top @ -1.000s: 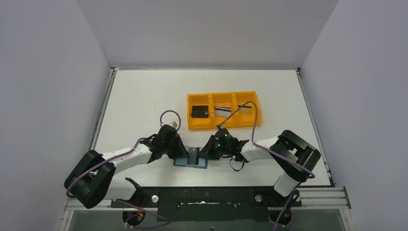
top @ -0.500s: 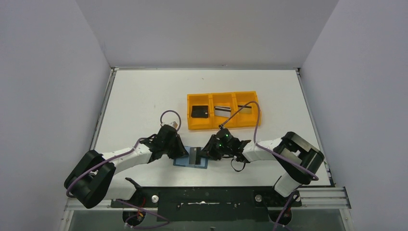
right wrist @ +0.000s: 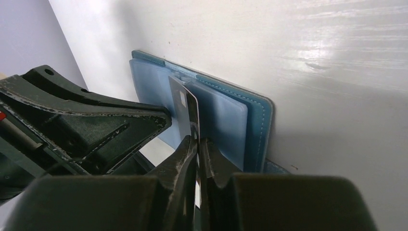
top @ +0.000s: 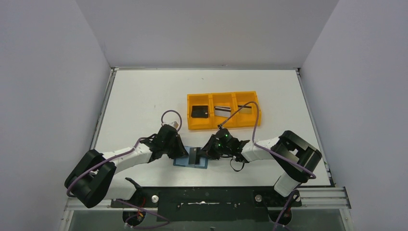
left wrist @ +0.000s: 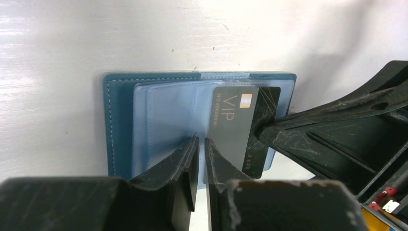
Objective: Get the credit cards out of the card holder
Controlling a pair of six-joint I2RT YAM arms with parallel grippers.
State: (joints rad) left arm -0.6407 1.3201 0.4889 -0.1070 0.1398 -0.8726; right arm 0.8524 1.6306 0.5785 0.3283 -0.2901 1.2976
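Note:
The teal-blue card holder (top: pixel 184 162) lies open near the table's front edge, its light blue pockets facing up (left wrist: pixel 159 115). My left gripper (top: pixel 181 153) is shut, and its tips (left wrist: pixel 201 140) rest on the inner pocket at the fold. My right gripper (top: pixel 205 153) is shut on a black credit card (left wrist: pixel 235 120) marked VIP. The card stands partly out of its pocket, tilted up on edge (right wrist: pixel 185 103). The right gripper's tips (right wrist: pixel 197 139) pinch the card's outer end. The card holder's stitched right edge (right wrist: pixel 260 125) lies flat on the table.
An orange three-compartment tray (top: pixel 223 125) stands behind the grippers. It holds a black card (top: pixel 199 111) on the left, a silver-grey card (top: pixel 222 111) in the middle and a gold one on the right. The table's front rail runs just below the card holder.
Hardly anything. The right arm's elbow shifted slightly right and back. Both grippers stay at the card holder with the card still pinched.

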